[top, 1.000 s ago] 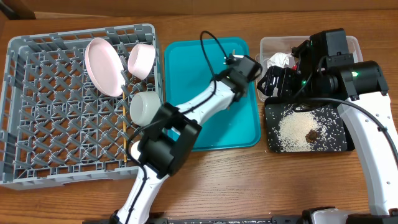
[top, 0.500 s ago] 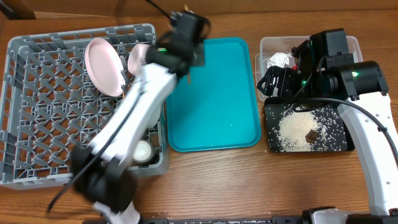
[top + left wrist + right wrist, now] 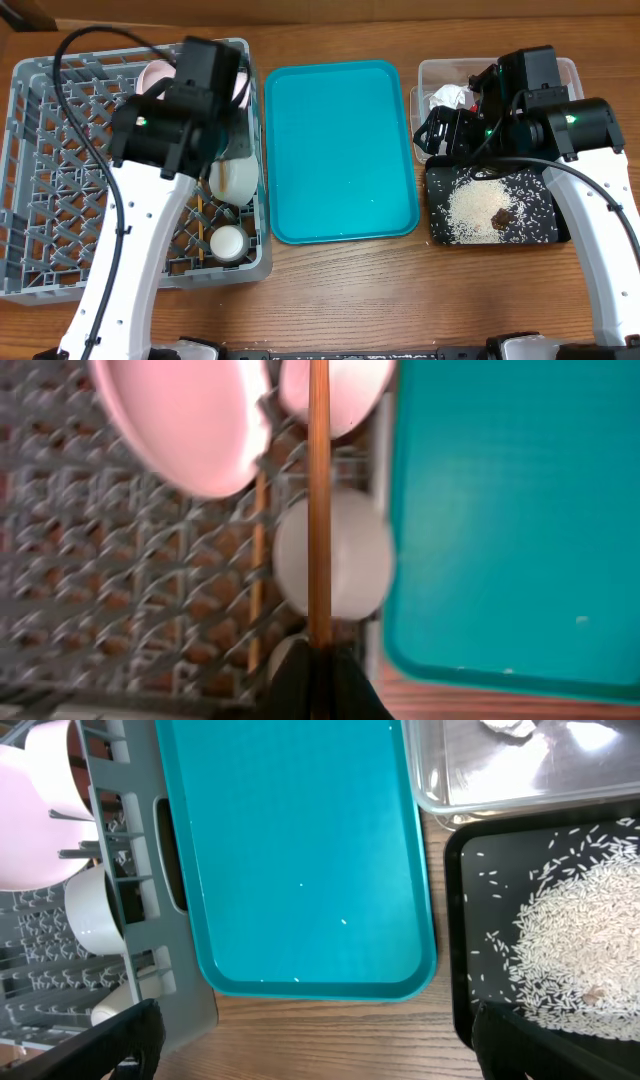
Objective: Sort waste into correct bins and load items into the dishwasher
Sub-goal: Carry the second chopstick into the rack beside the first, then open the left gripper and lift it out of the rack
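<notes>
Left hand (image 3: 318,660) was clamped shut on one thin wooden chopstick (image 3: 319,500), which poked out ahead of it above the grey plastic lattice dish rack (image 3: 60,150), near the rack's edge beside the teal plastic tray (image 3: 340,150). Right hand (image 3: 315,1020) was spread wide with nothing in it, hanging over by the bins.

Progress-wise it looked nearly wrapped up to me. A pale pink round plate (image 3: 185,420), a pink bowl (image 3: 345,385), a white bowl (image 3: 335,555) and a small white cup (image 3: 227,243) sat in the rack, with a second chopstick (image 3: 258,550) lying on its grid floor. Loose white rice grains (image 3: 468,210) and a small brown lump (image 3: 500,215) were in the shallow black rectangular tray (image 3: 437,235), and a crumpled white tissue (image 3: 450,97) was in the clear plastic tub (image 3: 570,66). The teal tray only had a few tiny white specks I couldn't identify. Couldn't spot the red wrapper, but part of the tub was hidden. My guess: dropping that chopstick into the rack was about all that was left.
</notes>
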Controlling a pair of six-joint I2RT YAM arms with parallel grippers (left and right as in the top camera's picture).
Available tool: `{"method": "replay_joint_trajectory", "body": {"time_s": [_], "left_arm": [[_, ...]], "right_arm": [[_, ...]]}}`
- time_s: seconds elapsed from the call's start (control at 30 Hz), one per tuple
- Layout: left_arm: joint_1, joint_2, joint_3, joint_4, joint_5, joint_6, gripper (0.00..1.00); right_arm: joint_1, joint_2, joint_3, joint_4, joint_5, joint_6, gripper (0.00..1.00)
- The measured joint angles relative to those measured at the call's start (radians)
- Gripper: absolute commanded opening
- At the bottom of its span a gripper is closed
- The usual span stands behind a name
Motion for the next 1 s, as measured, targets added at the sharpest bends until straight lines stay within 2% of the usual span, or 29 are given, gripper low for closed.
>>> {"method": "replay_joint_trajectory", "body": {"time_s": [0.17, 0.53, 0.97, 1.0], "left_arm": [[0.05, -0.005, -0.088, -0.018, -0.059, 0.0, 0.04], [0.141, -0.005, -0.408, 0.135, -0.081, 0.018, 0.04], [0.146, -0.005, -0.449, 0.171, -0.081, 0.124, 0.04], [0.146, -0.004, -0.449, 0.171, -0.081, 0.125, 0.08]], "right_arm": [[0.0, 0.0, 0.0, 0.0, 0.0, 0.0, 1.0], [0.0, 0.0, 0.0, -0.001, 0.0, 0.0, 1.0], [0.0, 0.0, 0.0, 0.0, 0.0, 0.0, 1.0], [0.0, 0.0, 0.0, 0.0, 0.0, 0.0, 1.0]]}}
